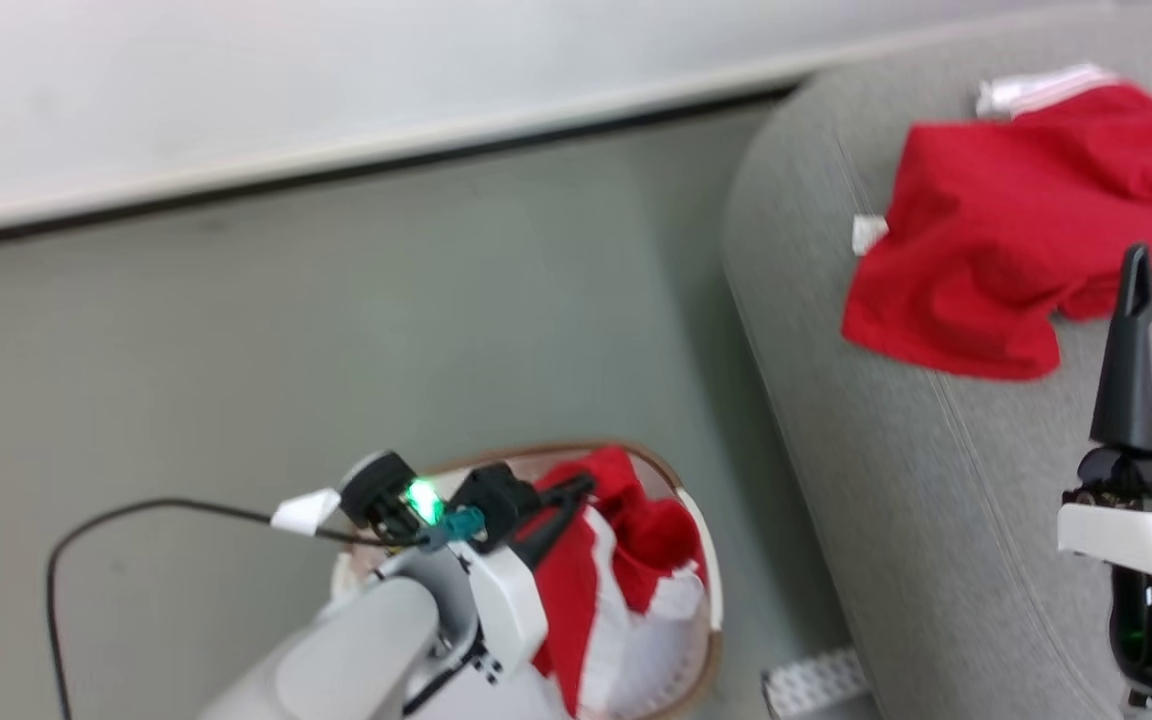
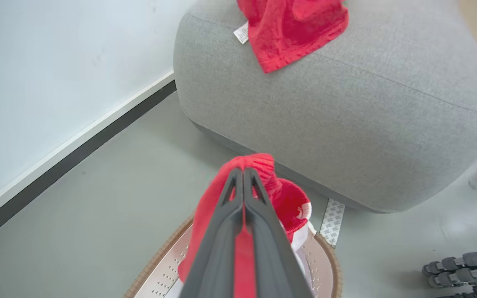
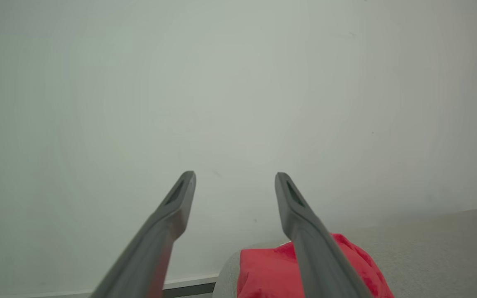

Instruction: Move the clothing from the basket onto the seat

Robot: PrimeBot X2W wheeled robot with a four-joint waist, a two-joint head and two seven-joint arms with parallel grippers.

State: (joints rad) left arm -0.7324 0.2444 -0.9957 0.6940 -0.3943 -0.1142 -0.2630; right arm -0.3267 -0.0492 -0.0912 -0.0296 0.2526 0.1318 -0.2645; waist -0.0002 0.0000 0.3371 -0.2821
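Observation:
One red garment of the clothing (image 1: 1026,230) lies on the grey seat (image 1: 896,480), its white label at its left edge. A second red and white garment (image 1: 626,560) hangs from my left gripper (image 1: 576,492), which is shut on it just above the white basket with its brown rim (image 1: 704,540). In the left wrist view the closed left gripper (image 2: 242,170) pinches a fold of that garment (image 2: 288,198) over the basket (image 2: 160,256), with the seat (image 2: 346,116) and the other garment (image 2: 292,29) beyond. My right gripper (image 3: 235,178) is open and holds nothing, hovering over the seat near the lying garment (image 3: 271,273).
A pale wall with a dark baseboard (image 1: 336,165) runs behind the grey floor. A black cable (image 1: 86,540) loops from my left arm's wrist at the left. A pale perforated pad (image 1: 816,682) lies between basket and seat. Dark wheeled parts (image 2: 462,265) sit on the floor at the right.

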